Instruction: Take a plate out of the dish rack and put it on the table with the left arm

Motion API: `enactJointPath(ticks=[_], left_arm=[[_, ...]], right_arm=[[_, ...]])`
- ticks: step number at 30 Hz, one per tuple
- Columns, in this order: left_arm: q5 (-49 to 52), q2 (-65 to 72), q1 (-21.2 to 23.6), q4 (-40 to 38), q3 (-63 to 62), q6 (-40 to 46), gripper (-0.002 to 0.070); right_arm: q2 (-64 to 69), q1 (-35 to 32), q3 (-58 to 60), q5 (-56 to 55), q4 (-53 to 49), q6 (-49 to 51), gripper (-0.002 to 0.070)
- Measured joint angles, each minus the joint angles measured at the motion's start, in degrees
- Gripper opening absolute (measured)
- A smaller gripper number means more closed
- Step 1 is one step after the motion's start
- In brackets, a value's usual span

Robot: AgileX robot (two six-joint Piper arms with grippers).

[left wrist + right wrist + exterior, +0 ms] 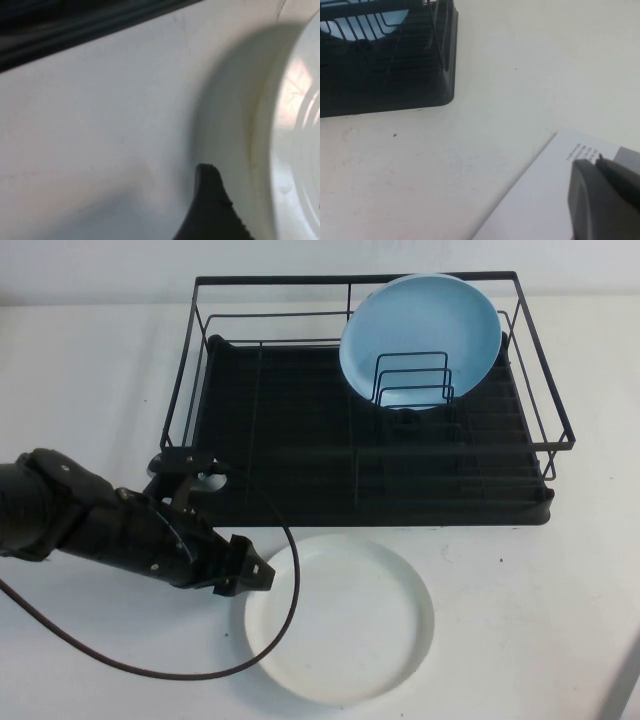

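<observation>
Your items, placed against the dish rack [370,440]:

- Dish rack — black wire frame on a black tray base, standing on the white table [90,370].
- Light blue plate [420,340] — inside the rack, tilted against the upright wire dividers [412,380] at the rack's far side.
- White plate [340,618] — out of the rack, lying flat on the table just in front of the rack's near edge.
- Left arm [90,520] — stretched low over the table beside the rack's near left corner, black cable [150,665] looping past it and over the plate's rim.
- Left gripper [250,572] — at the white plate's left rim; it is open.
- Right gripper [602,200] — off beyond the rack's near right corner, over a printed white sheet [540,200]; it is shut on nothing.
</observation>
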Motion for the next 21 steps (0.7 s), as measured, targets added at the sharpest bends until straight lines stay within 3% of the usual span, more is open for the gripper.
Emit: enactJointPath(ticks=[3,5,9,12,21], left_arm=[[0.37,-0.38,0.48,0.15,0.05,0.01,0.0399],[1.38,-1.76,0.73,1.01,0.18,-0.77,0.036],[4.59,-8.65,0.96,5.01,0.28,-2.86,0.0126],[7.1,-16.31,0.96,8.34,0.45,-5.17,0.0034],[5.69,-46.71,0.67,18.99,10.21,-15.38,0.0001]], right_arm=[[0.0,0.0,0.0,0.0,0.0,0.0,-0.0018],[0.0,0.0,0.0,0.0,0.0,0.0,-0.0018],[0.0,0.0,0.0,0.0,0.0,0.0,-0.0018],[0.0,0.0,0.0,0.0,0.0,0.0,-0.0018],[0.0,0.0,0.0,0.0,0.0,0.0,-0.0018]])
